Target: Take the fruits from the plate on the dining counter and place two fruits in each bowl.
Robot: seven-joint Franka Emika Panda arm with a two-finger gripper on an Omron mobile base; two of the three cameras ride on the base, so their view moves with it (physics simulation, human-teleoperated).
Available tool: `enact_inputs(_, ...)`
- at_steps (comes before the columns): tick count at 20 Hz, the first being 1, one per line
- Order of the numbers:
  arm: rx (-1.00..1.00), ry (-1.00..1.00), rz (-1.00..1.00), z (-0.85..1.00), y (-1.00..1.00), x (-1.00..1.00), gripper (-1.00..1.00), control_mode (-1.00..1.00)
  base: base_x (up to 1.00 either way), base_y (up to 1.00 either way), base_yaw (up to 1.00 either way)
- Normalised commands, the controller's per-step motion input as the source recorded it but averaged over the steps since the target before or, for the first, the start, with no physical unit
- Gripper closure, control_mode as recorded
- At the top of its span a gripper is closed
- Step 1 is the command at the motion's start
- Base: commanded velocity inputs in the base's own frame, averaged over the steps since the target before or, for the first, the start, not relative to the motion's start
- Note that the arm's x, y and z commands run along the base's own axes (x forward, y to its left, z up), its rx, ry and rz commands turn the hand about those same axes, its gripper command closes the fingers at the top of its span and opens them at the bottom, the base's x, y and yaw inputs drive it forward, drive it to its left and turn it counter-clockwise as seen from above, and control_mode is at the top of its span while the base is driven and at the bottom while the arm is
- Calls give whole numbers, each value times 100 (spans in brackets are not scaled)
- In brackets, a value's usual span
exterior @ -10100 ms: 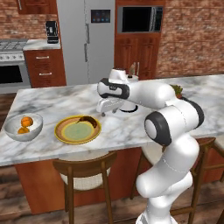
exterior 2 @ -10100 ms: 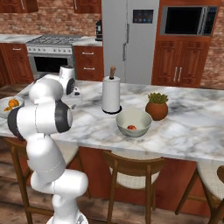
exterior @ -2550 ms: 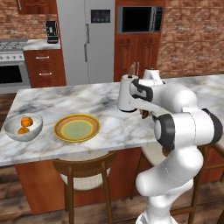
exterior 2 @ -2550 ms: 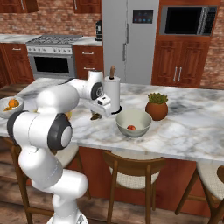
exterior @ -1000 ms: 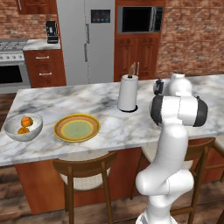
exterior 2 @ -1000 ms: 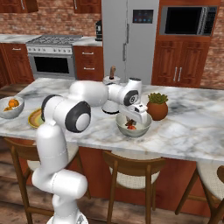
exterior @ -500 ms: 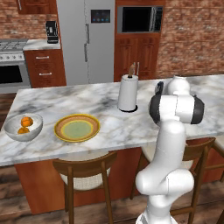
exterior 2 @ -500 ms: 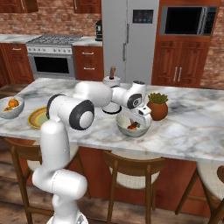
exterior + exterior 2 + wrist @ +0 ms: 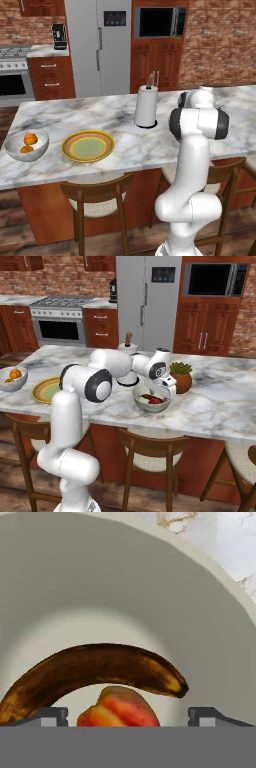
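My gripper (image 9: pixel 161 393) hangs open just above the grey bowl (image 9: pixel 151 405) on the dining counter (image 9: pixel 220 401). In the hand view its fingertips (image 9: pixel 50 716) stand wide apart over the bowl's inside (image 9: pixel 100 577). A dark brown curved fruit (image 9: pixel 95 669) and a reddish apple-like fruit (image 9: pixel 120 709) lie loose in that bowl. The yellow plate (image 9: pixel 88 146) lies bare further left. The whitish bowl (image 9: pixel 26 145) at the left end holds two orange fruits (image 9: pixel 31 138).
A paper towel roll (image 9: pixel 146 106) stands on the counter behind the plate. A potted plant (image 9: pixel 180 376) sits just right of the grey bowl. Wooden stools (image 9: pixel 152 448) line the counter's near side. My own arm (image 9: pixel 197 125) blocks the right part of the left base view.
The jaws have opened over the grey bowl, and the dark fruit now lies in it beside the red one. The hand dipped slightly toward the bowl.
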Motion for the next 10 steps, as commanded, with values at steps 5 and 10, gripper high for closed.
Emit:
enact_inputs(5, 0, -4, -1, 11, 0, -31, -100, -100, 0, 0, 0)
enact_inputs(10, 0, -7, -3, 45, 1, -80, -100, -100, 0, 0, 0)
